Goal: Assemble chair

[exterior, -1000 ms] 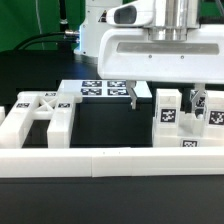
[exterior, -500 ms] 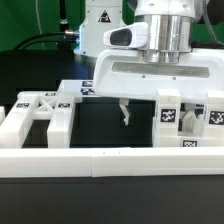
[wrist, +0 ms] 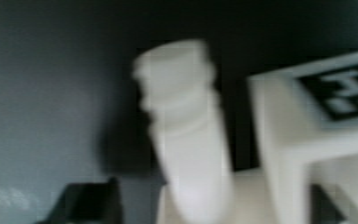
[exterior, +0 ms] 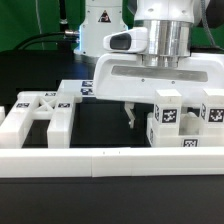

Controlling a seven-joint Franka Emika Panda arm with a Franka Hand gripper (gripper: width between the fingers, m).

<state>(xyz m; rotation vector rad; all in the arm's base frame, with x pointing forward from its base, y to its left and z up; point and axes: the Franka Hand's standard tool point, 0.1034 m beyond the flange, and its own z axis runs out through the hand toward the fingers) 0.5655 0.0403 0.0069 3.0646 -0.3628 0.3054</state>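
In the wrist view an upright, rounded white chair leg (wrist: 186, 120) stands between the dark fingers (wrist: 87, 200) of my gripper (wrist: 238, 205). A tagged white chair part (wrist: 327, 100) stands right beside the leg. Blur hides whether both pads touch the leg. In the exterior view my gripper (exterior: 146, 118) is down among the tagged chair blocks (exterior: 166, 114) on the exterior view's right. One fingertip (exterior: 130, 115) shows and the other is hidden behind a block. An open-framed chair panel (exterior: 40, 112) lies on the exterior view's left.
A long plain white rail (exterior: 110, 160) runs across the front. The marker board (exterior: 72, 90) lies behind the arm, mostly covered by the hand. More tagged blocks (exterior: 212, 116) stand at the far right of the exterior view. The green backdrop and robot base are behind.
The hand has come lower and a little toward the exterior view's left, down beside the tagged blocks. The jaws stand narrower than before.
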